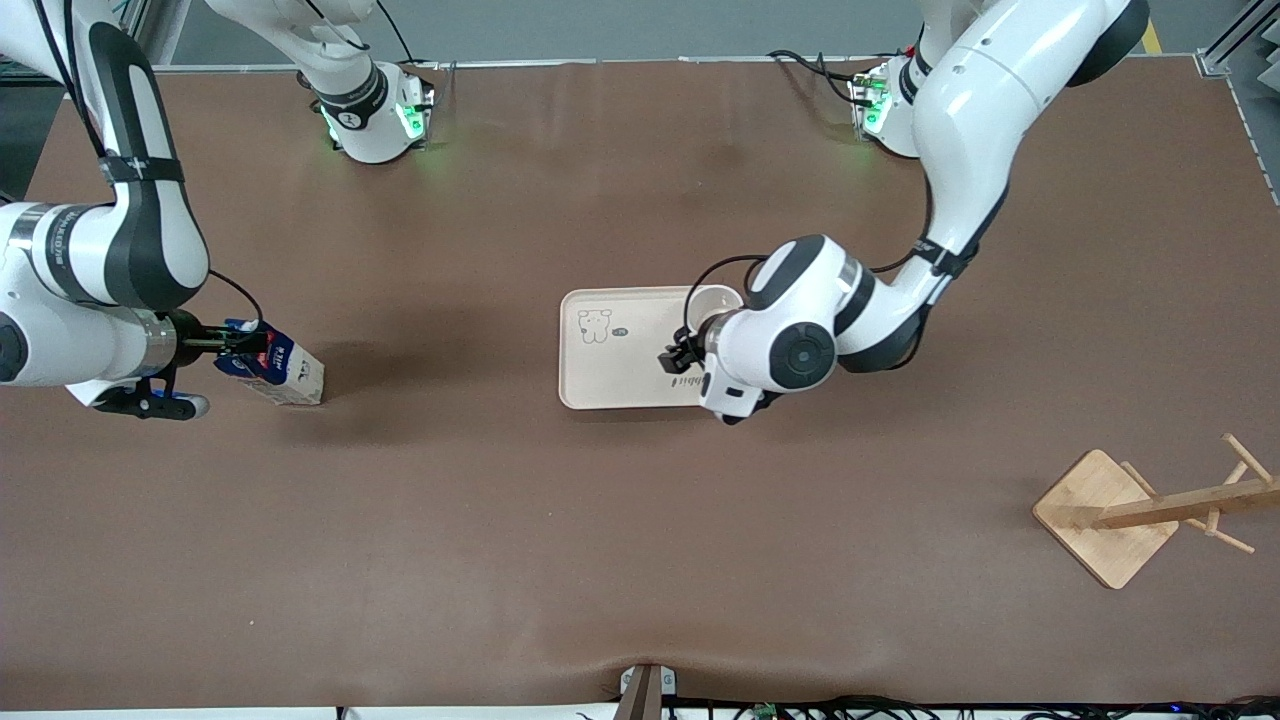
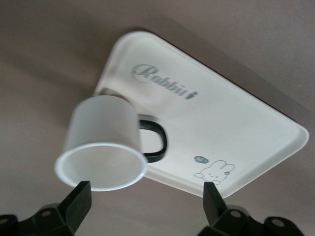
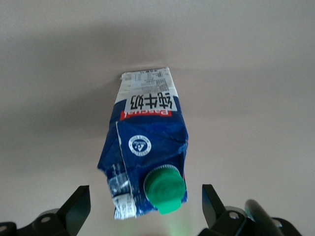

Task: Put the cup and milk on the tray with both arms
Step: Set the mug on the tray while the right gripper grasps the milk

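Cup (image 2: pixel 103 145) stands upright on the tray (image 2: pixel 236 132), at the corner toward the left arm's end and farthest from the front cam, black handle (image 2: pixel 153 142) pointing in over the tray. Left gripper (image 1: pixel 682 356) is moving high above the tray and cup, fingers (image 2: pixel 78 201) spread wide w/ nothing between them; cup rim shows past one fingertip, not gripped. Tray lies mid-table.

Milk carton (image 3: pixel 147 152) stands on the table well apart from the tray, toward the right arm's end, green cap (image 3: pixel 165 189) up. Right gripper (image 1: pixel 240 342) is at the carton's top, fingers (image 3: pixel 78 206) fully apart either side, not touching it.

Wooden rack (image 1: pixel 1140 510) sits near the table's corner at the left arm's end, nearer the front cam.
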Tool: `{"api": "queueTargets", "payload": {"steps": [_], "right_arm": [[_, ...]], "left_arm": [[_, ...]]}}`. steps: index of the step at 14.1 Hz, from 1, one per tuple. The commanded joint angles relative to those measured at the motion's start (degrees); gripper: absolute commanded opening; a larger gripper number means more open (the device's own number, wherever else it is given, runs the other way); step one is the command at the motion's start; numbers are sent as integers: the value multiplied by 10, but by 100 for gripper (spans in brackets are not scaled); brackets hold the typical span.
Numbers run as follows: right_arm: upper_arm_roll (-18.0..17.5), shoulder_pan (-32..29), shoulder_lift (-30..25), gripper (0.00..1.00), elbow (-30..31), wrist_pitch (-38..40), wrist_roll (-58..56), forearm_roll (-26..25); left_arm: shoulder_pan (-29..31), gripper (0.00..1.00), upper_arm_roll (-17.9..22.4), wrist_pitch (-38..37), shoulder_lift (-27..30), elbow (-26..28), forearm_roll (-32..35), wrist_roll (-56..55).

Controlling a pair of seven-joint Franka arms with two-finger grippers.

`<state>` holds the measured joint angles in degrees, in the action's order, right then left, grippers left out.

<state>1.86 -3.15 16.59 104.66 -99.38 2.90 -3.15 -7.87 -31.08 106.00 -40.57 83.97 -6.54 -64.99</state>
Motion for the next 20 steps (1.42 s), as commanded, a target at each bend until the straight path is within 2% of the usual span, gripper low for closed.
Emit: {"api": "queueTargets", "payload": {"steps": [1,5,9,10,11,12,13,16,20], "right_arm": [[-4,-4,-18,100,36,-34,9,-12],[-4,-2,-17,100,46,-48,9,-12],[-5,-2,-19,99,76,-85,9,-12],[-5,-1,-18,67,76,-82,9,-12],[-5,-1,-18,47,75,-77,10,-12],[-5,-1,-18,35,73,-75,10,-12],[-4,-4,-19,18,69,-73,9,-12],[-5,-5,-17,0,63,-52,7,-12],[-4,-5,-12,0,24,16,5,-8]], "left_arm": [[45,100,4,-69,39,12,-3,2],[60,100,3,-81,39,57,72,7],[70,100,2,-81,30,115,73,7],[70,100,2,-81,28,125,73,7],[69,100,2,-81,25,136,72,6],[69,100,2,-81,23,139,70,4],[69,100,1,-80,17,138,66,4],[58,100,1,-34,1,136,31,4],[51,100,1,-3,-7,134,11,3]]}}
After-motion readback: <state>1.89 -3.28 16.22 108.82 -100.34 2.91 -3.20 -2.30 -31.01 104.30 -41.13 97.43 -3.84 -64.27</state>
